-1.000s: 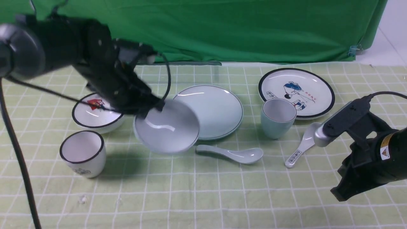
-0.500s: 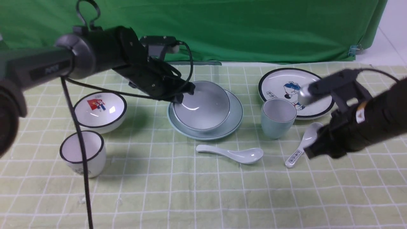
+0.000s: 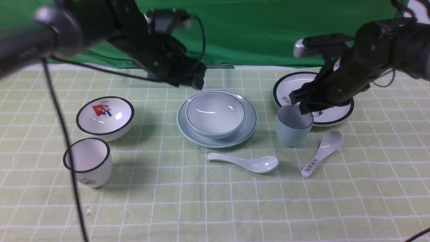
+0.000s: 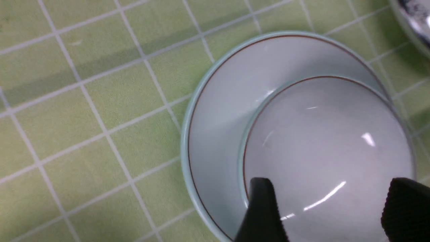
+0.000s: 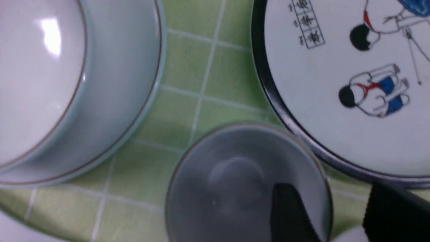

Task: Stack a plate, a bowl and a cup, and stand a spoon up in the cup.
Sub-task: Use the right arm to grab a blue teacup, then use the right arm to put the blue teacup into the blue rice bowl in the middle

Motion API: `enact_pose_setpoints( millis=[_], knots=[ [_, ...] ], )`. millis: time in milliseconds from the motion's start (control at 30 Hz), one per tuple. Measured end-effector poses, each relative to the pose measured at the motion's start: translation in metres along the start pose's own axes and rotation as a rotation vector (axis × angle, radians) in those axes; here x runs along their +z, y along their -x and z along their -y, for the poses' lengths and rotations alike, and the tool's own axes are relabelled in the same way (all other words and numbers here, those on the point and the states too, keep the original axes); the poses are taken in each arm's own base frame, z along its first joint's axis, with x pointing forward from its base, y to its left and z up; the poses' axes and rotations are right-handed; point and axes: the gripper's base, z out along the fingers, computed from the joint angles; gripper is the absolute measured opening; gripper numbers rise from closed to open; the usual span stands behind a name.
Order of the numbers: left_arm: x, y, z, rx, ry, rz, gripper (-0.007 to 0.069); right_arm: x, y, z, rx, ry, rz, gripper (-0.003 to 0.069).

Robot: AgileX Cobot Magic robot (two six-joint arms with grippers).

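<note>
The pale blue bowl (image 3: 215, 114) sits inside the pale blue plate (image 3: 250, 123) at the table's middle. My left gripper (image 3: 191, 80) hovers open and empty just above and behind the bowl; in the left wrist view (image 4: 332, 208) its fingers straddle the bowl (image 4: 322, 141) on the plate (image 4: 215, 134). The pale blue cup (image 3: 292, 129) stands right of the plate. My right gripper (image 3: 302, 105) is open at the cup's far rim; in the right wrist view (image 5: 339, 215) one finger is inside the cup (image 5: 231, 181) and the other outside. The plain spoon (image 3: 245, 162) lies in front of the plate.
A white black-rimmed cartoon plate (image 3: 287, 88) lies behind the cup, partly under my right arm. A printed-handle spoon (image 3: 320, 153) lies right of the cup. A white bowl with a red picture (image 3: 104, 116) and a black-rimmed cup (image 3: 88, 164) stand at the left.
My left gripper set the bowl on the plate, let go and rose back. My right arm swung up from the front right to the cup's rim.
</note>
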Motion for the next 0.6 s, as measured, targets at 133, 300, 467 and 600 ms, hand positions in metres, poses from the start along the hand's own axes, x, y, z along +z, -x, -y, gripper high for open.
enact_pose_setpoints(
  millis=[133, 300, 467, 600],
  knots=[
    [-0.089, 0.013, 0.016, 0.064, 0.027, 0.086, 0.0388, 0.034, 0.002, 0.002, 0.0, -0.002, -0.041, 0.023],
    [-0.196, 0.0, 0.048, 0.126, 0.037, 0.207, 0.0205, 0.039, 0.002, 0.002, -0.079, 0.003, -0.084, 0.008],
    [-0.248, -0.041, 0.067, 0.147, 0.06, 0.291, 0.0036, 0.012, 0.023, -0.016, -0.189, 0.026, -0.075, 0.0076],
    [-0.256, -0.095, 0.067, 0.157, 0.14, 0.342, -0.0034, -0.022, 0.054, -0.065, -0.332, 0.083, 0.023, 0.0076]
  ],
)
